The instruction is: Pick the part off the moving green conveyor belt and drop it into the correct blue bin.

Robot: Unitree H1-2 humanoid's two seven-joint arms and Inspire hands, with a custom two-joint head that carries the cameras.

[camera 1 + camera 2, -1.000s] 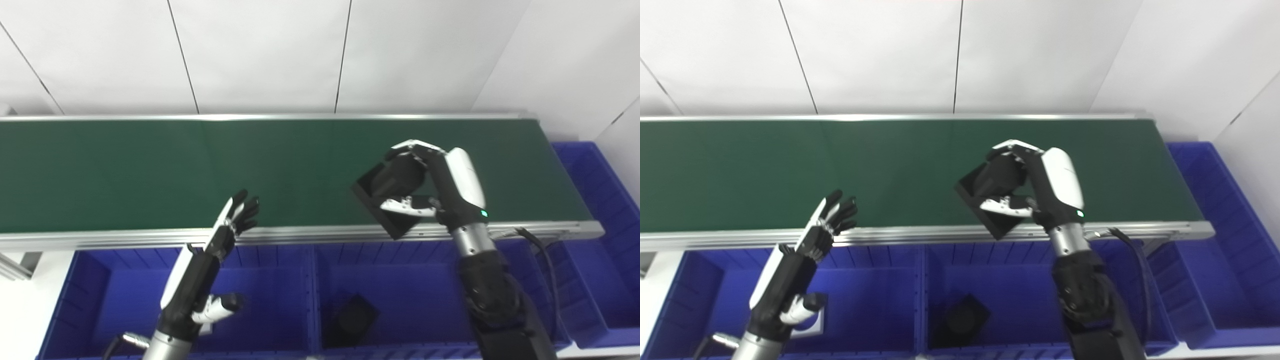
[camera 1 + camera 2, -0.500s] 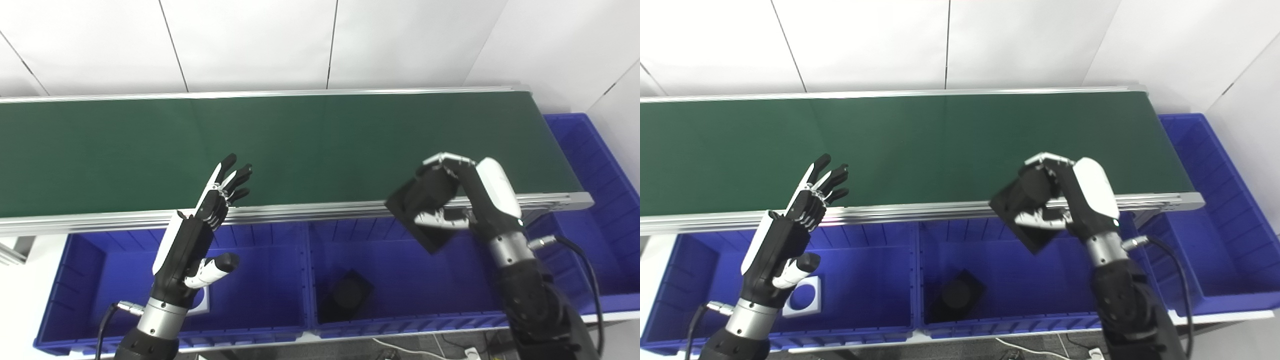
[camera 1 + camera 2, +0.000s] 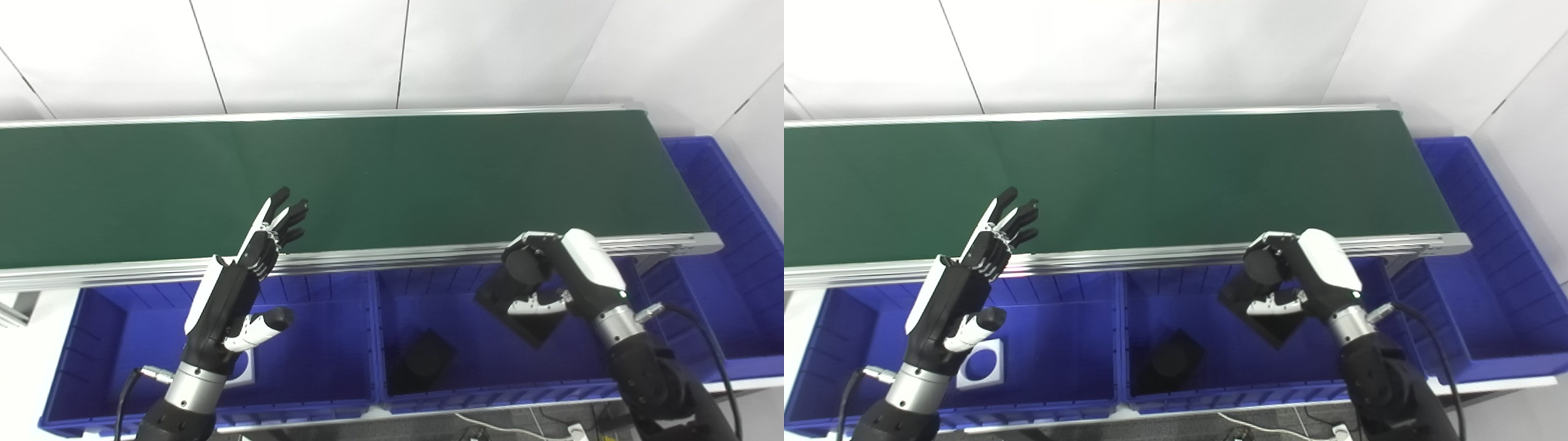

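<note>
**Black part held over the middle bin, release pending**

The long green conveyor belt (image 3: 380,177) ran matte and bare from the left edge almost to the right edge, framed in brushed aluminium rails. Along its near edge sat the smooth, rigid blue plastic bins: a left bin (image 3: 92,343), a middle bin (image 3: 484,380) and a further one at the belt's right end (image 3: 729,202).

The right hand (image 3: 554,278) had its fingers (image 3: 531,237) curled tight around the black part (image 3: 523,309), a flat square plate with a stubby round boss, dull and hard-looking. It hung tilted over the right half of the middle bin, below the belt rail and clear of the floor. A matching black part (image 3: 425,361) already lay at the bin's near-left corner, so this looked like the correct bin. The left hand (image 3: 242,294) stood above the left bin with fingers spread and nothing in them; a white square piece with a round hole (image 3: 981,364) lay under it.

What could have gone wrong, to my eye: the plate was canted on one corner, so it might catch on the thumb during release and tumble against the far wall, or bounce off the hard floor onto the other part.
</note>
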